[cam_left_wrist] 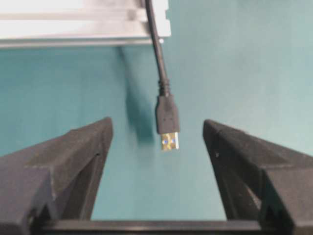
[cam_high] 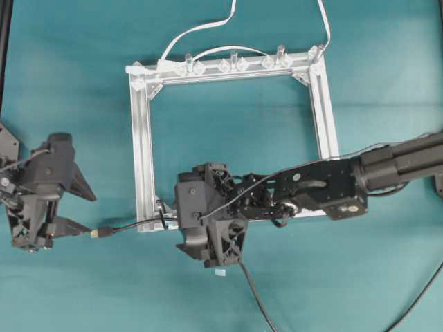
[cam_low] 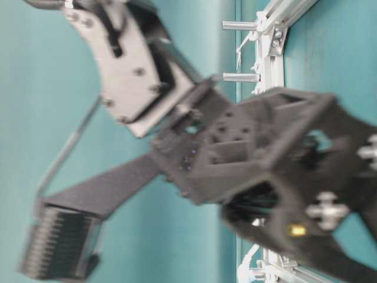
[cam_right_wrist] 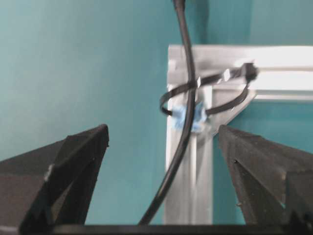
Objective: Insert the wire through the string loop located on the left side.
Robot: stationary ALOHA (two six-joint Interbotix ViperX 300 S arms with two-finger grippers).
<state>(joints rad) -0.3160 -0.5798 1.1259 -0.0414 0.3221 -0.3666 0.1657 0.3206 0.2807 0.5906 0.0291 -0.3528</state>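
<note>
Nearest the left wrist camera, the two dark fingers [cam_left_wrist: 63,166] of the left hand [cam_high: 69,207] stood wide apart with nothing between them but the plug end of the wire [cam_left_wrist: 167,122], which lay free on the teal table [cam_left_wrist: 244,63], its metallic tip pointing back toward the camera and touching neither finger. Behind it the cable ran up across the end of the silver frame [cam_left_wrist: 73,29].

In the right wrist view the wire [cam_right_wrist: 186,98] passed through the string loop [cam_right_wrist: 195,85], the thin dark string curving round the cable at the frame's corner bracket, beside a scrap of blue. From overhead the plug [cam_high: 99,233] lay outside the frame, just left of its lower-left corner, so the threading looked done; what seemed left, as a judgement, was only for the arms to draw clear.

The left hand sat at the left edge of the overhead view, raised above the table, its open jaws facing the plug from near by. The right hand [cam_high: 208,228] reached across to the frame's lower-left corner, its fingers [cam_right_wrist: 63,176] also spread wide and empty, the cable running between them without contact. The table-level view was too blurred to add anything.
</note>
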